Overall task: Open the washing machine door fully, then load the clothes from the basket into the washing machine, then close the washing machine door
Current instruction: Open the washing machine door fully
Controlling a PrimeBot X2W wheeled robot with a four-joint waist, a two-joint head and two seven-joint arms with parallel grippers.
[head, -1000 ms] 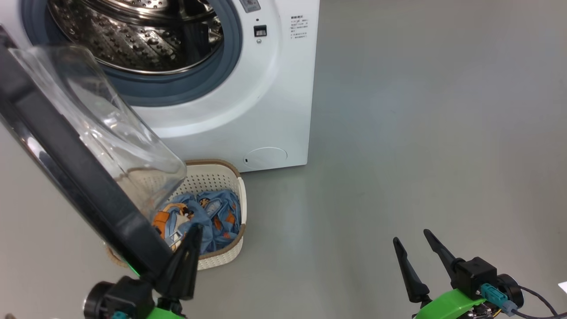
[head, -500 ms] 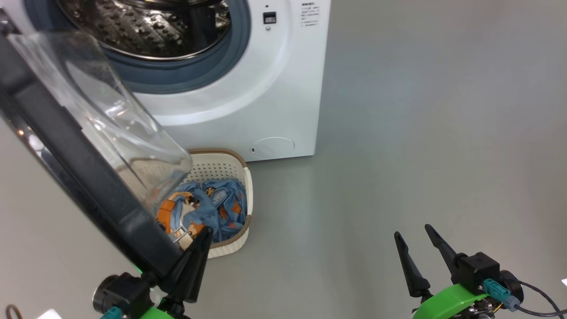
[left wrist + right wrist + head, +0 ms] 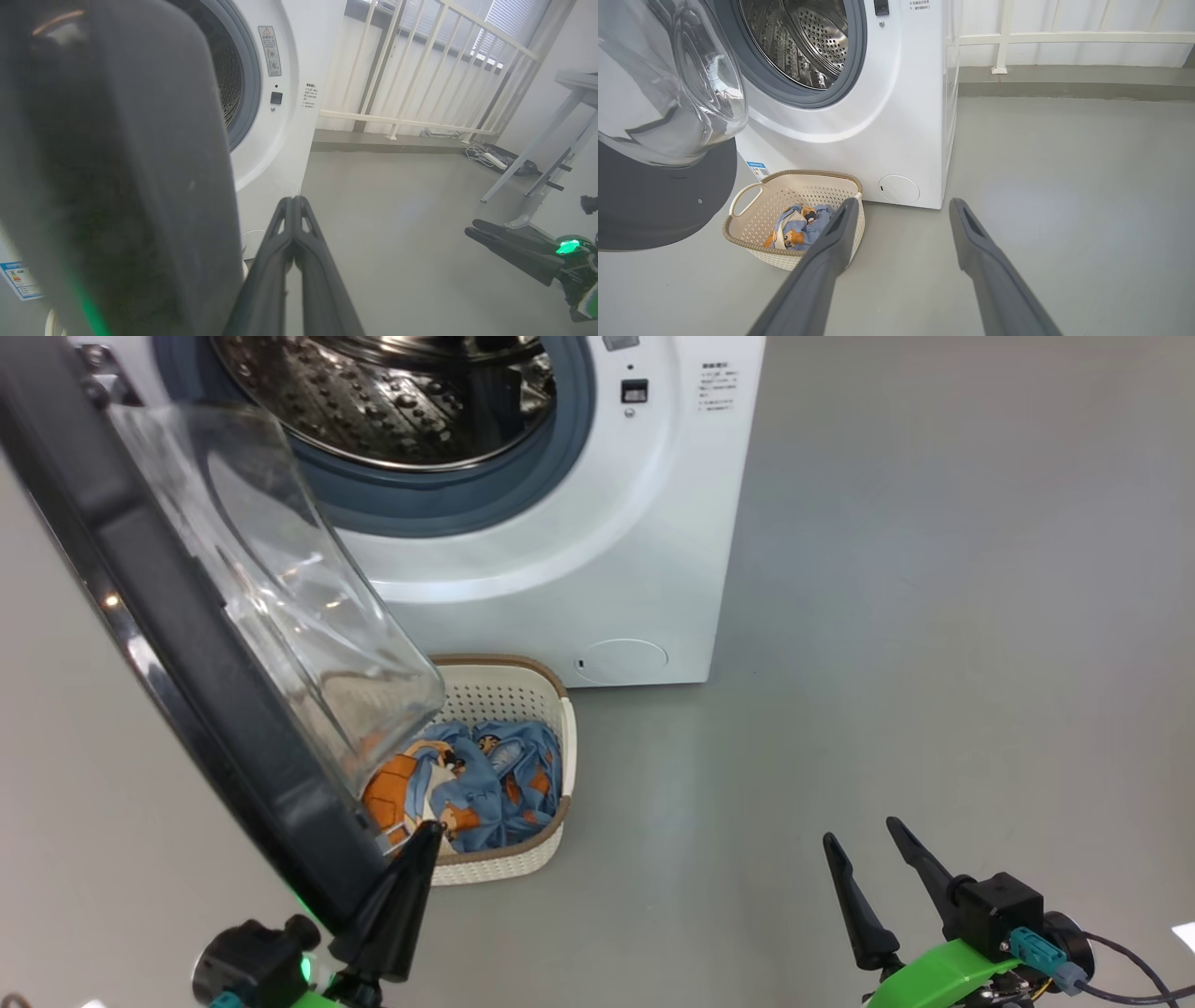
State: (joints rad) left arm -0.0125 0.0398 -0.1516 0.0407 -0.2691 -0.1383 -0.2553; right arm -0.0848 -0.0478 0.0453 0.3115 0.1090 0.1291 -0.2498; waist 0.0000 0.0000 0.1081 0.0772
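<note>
Round black-rimmed, glass-bowled washing machine door (image 3: 187, 644): swung wide, opening judged nearly done.
Light blue cartoon-print clothes (image 3: 476, 784): in cream perforated plastic basket (image 3: 518, 700) before white front-loading washing machine (image 3: 597, 569); loading and closing remain.
Left gripper (image 3: 425, 840): clenched, empty, beside the door rim.
Right gripper (image 3: 860, 831): spread, empty.

Left end effector (image 3: 425, 835) and right end effector (image 3: 860, 830): long tapered black fingers (image 3: 857, 907) on green mounts (image 3: 934, 975); teal connector (image 3: 1032, 949), dark cable (image 3: 1125, 955) behind the right.

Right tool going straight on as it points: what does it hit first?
The right tool would probably meet the washing machine, low near its round hatch; the basket lies just aside. Depth unclear.
</note>
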